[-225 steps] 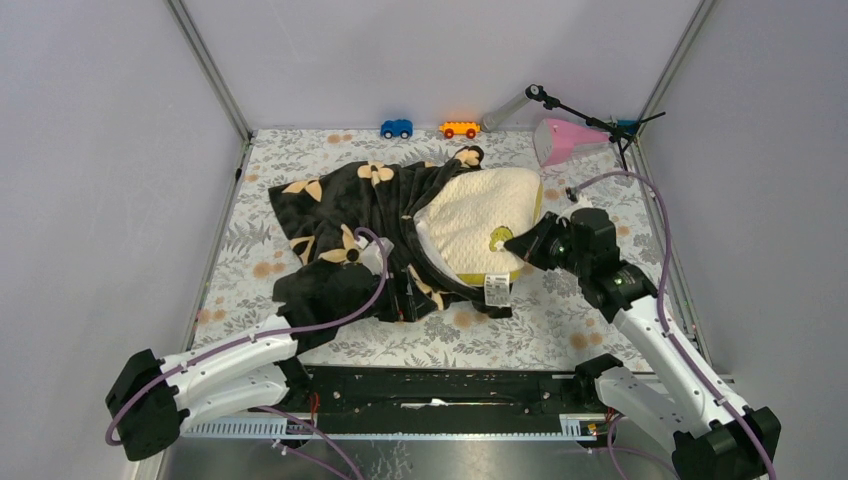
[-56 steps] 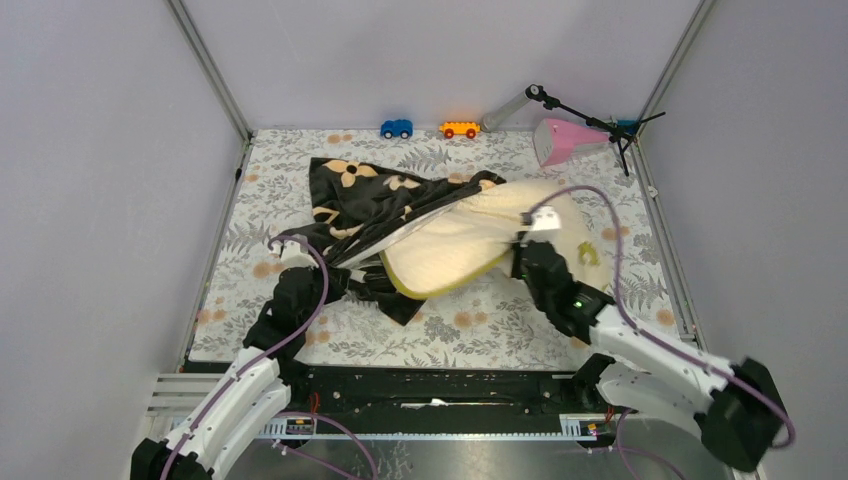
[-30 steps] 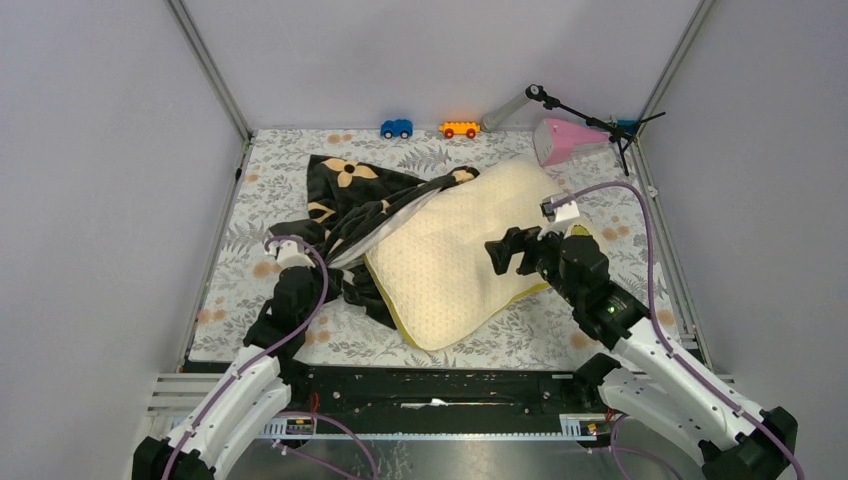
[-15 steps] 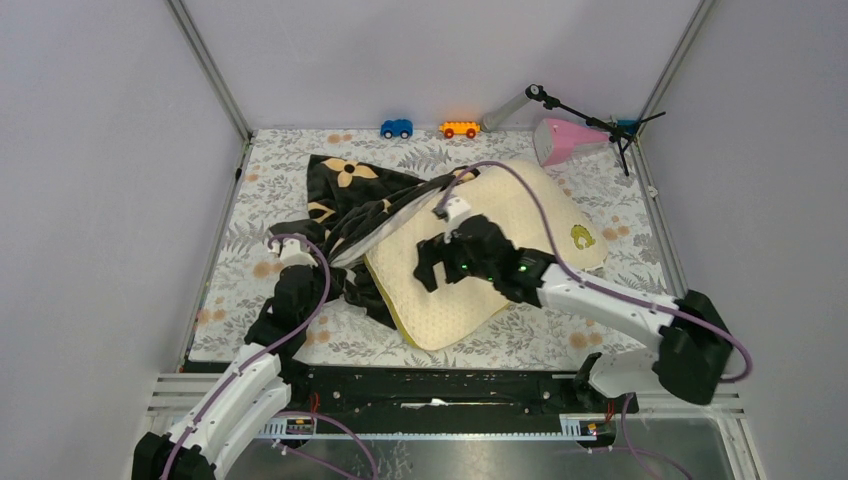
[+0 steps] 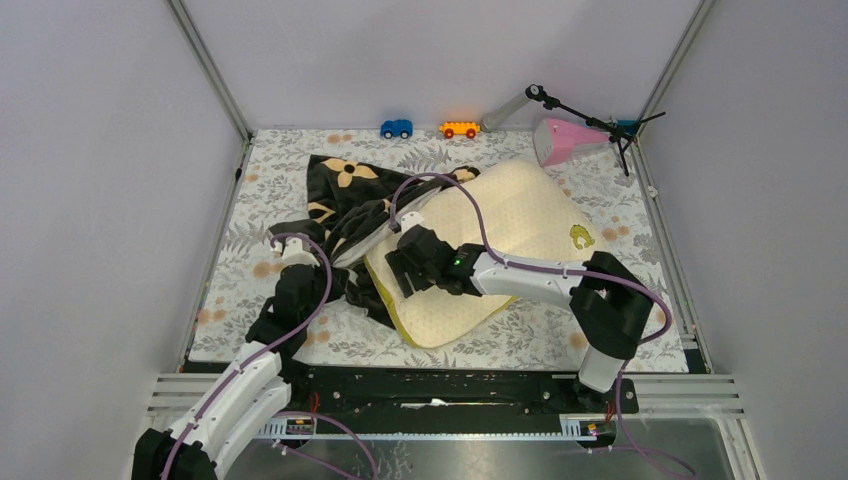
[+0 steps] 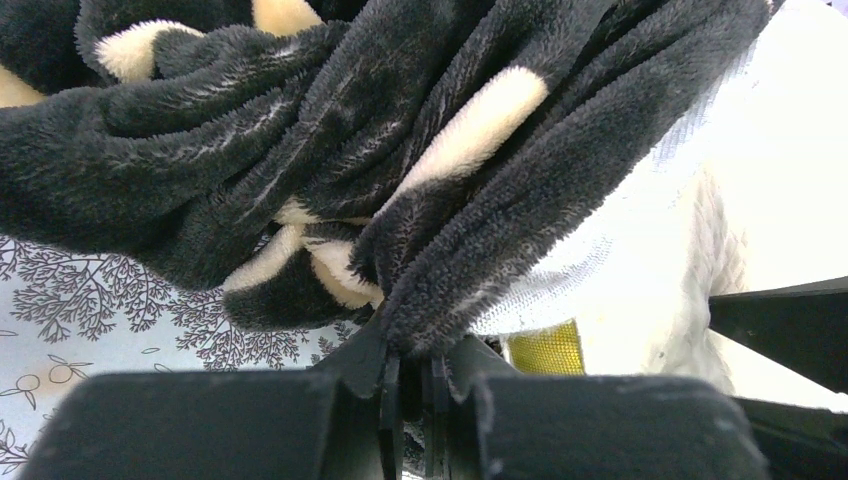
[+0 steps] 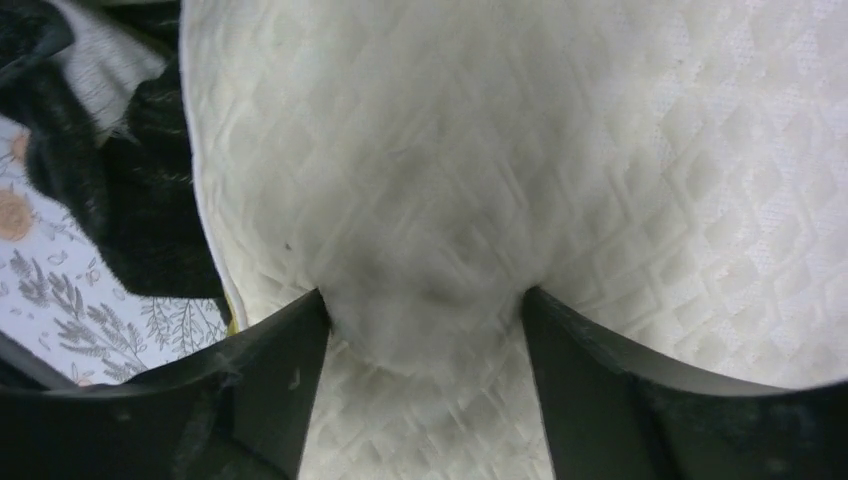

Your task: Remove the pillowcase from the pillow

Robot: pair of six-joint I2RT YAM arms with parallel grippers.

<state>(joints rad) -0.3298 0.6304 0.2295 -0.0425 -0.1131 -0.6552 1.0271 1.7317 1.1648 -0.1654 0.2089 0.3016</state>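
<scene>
At mid-bench, left of centre, the pillowcase lies bunched in dark folds. Its mouth laps only the far-left edge of the pillow, which sprawls mostly bare to the right. Nearly done, I'd judge; left to do: clear that last edge & get the two apart. Left claw is clenched on a plush fold of the case. Right claw is spread wide, pressed onto the quilted top w/ padding bulging between its fingers. Bench carries both.
</scene>
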